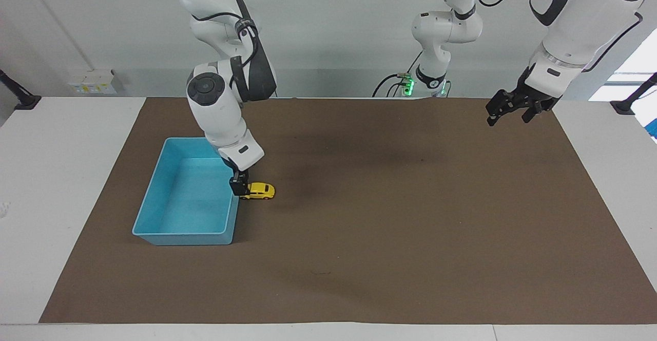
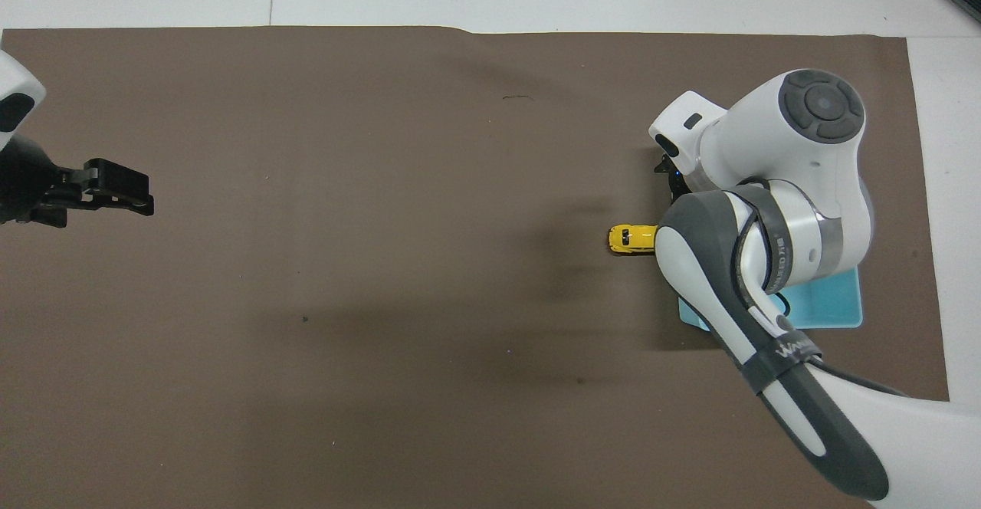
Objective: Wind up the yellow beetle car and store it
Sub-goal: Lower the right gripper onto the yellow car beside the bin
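The yellow beetle car (image 1: 258,191) is seen standing on its wheels on the brown mat (image 1: 390,238) that covers the tabletop (image 1: 56,176), just beside the long wall of the blue bin (image 1: 154,197) that faces the middle of the mat, toward the right arm's end of the tabletop. The bin is shown lying open-topped on the mat, with nothing visible inside it. The right end effector (image 1: 238,187) is at the end of the car next to the bin; its fingers are spread as wide as they go, and the car is not seen lifted or clasped, though whether a fingertip touches the car cannot be told. In the overhead view that end of the car (image 2: 631,238) is hidden under the right arm's white and grey links, and only a corner of the bin (image 2: 831,306) is left uncovered. The left end effector (image 1: 509,111) is held up in the air over the edge of the mat at the left arm's end of the tabletop, its fingers parted and nothing between them; it is shown well apart from the car and the bin.
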Controlling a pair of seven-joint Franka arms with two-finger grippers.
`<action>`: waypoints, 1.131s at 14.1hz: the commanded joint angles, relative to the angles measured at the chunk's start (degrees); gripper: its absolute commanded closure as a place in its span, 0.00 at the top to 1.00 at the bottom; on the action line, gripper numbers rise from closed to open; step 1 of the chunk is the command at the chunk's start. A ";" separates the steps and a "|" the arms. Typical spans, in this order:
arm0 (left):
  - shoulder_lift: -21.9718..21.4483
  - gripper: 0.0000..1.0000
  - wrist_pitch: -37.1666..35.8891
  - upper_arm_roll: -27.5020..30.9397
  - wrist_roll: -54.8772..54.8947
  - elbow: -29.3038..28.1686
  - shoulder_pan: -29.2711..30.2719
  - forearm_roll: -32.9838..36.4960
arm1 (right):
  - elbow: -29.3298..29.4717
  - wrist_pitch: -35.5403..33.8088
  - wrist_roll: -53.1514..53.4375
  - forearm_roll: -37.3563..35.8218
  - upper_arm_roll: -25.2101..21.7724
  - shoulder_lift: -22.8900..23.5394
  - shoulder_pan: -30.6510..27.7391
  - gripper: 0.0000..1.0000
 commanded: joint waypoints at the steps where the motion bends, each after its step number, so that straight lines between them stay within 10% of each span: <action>1: -0.32 1.00 1.54 -0.05 1.73 0.02 1.95 0.73 | -0.96 1.94 -2.89 1.02 0.25 0.74 -0.09 1.00; 16: -3.57 1.00 1.19 0.13 7.18 -1.30 3.72 0.82 | -7.46 8.09 -3.78 0.84 0.25 2.25 2.19 1.00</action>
